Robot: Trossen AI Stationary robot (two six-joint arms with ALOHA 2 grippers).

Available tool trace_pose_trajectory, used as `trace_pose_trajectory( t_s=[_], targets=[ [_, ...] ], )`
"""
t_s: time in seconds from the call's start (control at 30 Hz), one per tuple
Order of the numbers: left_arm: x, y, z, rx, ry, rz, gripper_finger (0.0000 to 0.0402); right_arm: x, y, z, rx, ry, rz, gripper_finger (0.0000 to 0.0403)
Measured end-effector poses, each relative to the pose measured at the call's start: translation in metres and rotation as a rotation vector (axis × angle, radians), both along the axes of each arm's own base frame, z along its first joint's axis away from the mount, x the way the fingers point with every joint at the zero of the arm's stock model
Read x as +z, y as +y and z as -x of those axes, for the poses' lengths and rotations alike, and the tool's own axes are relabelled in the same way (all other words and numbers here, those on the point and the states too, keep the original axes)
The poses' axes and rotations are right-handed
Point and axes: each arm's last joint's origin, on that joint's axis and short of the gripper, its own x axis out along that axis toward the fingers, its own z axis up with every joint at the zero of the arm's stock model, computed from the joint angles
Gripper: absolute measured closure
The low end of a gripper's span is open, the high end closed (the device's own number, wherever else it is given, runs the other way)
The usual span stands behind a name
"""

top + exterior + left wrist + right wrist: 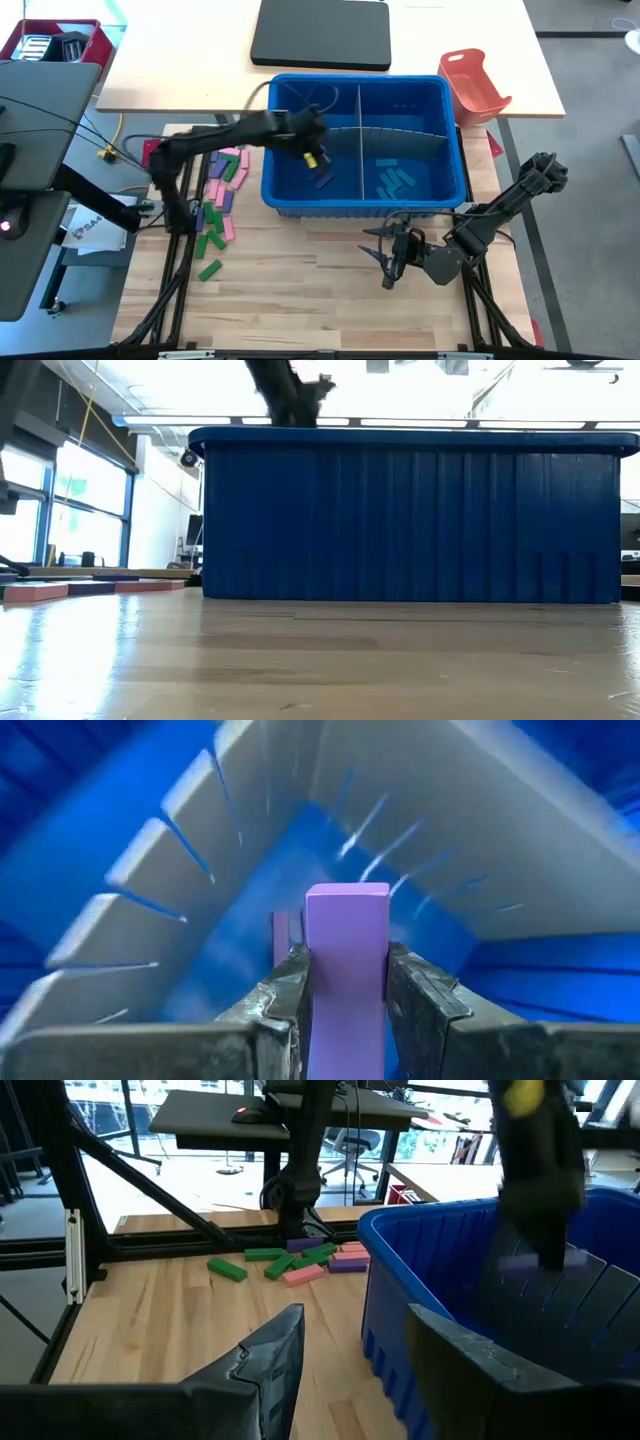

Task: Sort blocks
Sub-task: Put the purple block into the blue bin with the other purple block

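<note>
Left wrist view: left gripper (345,990) clamps a purple block (346,960) inside blue bin (450,110), left compartment; right gripper (392,250) parted, empty, near side.

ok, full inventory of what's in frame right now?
bin: 1, blue, table centre, split by grey dividers
green blocks: several, bin's right compartment
purple block: 1, in left gripper, over bin's left compartment
second purple block: 1, on left compartment floor
loose blocks: pile, green, pink, purple, on table left of bin
tray: 1, orange-red, beyond bin's right corner
dark pad: 1, black, far table
left gripper: shut on purple block, inside bin
right gripper: open, empty, over table in front of bin
</note>
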Motion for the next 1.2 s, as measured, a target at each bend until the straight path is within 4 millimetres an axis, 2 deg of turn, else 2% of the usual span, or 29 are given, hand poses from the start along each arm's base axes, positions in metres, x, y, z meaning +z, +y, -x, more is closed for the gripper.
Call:
trace_pose_trajectory(
  t_s=[0.13, 0.2, 0.4, 0.57, 0.63, 0.83, 1.0, 1.2],
  targets=[
    [-0.046, 0.023, -0.017, -0.010, 0.108, 0.106, 0.0315, 0.000, 0.000, 0.000, 0.000, 0.002, 0.002, 0.0234],
    [-0.062, 0.031, -0.023, 0.012, 0.158, 0.097, 0.0315, -0.001, 0.000, 0.000, 0.000, 0.009, 0.007, 0.0234],
    [-0.081, 0.038, -0.030, 0.123, 0.170, 0.125, 0.0315, -0.002, 0.000, 0.001, 0.000, 0.018, 0.014, 0.0234],
    [-0.090, 0.037, -0.026, 0.220, 0.215, 0.165, 0.0308, -0.002, 0.000, 0.001, -0.001, 0.016, 0.007, 0.0234],
    [-0.088, 0.034, -0.027, 0.227, 0.214, 0.133, 0.0309, -0.002, 0.000, 0.001, -0.001, 0.016, 0.005, 0.0234],
    [-0.063, 0.029, -0.024, 0.226, 0.159, 0.093, 0.0309, -0.002, 0.000, 0.001, 0.000, 0.016, 0.007, 0.0234],
    [-0.045, 0.009, -0.027, 0.206, 0.125, 0.092, 0.0309, -0.002, 0.000, 0.001, -0.001, 0.016, 0.007, 0.0234],
    [-0.054, -0.014, -0.036, 0.201, 0.153, 0.109, 0.0309, -0.002, 0.000, 0.001, -0.001, 0.016, 0.007, 0.0234]
  ],
)
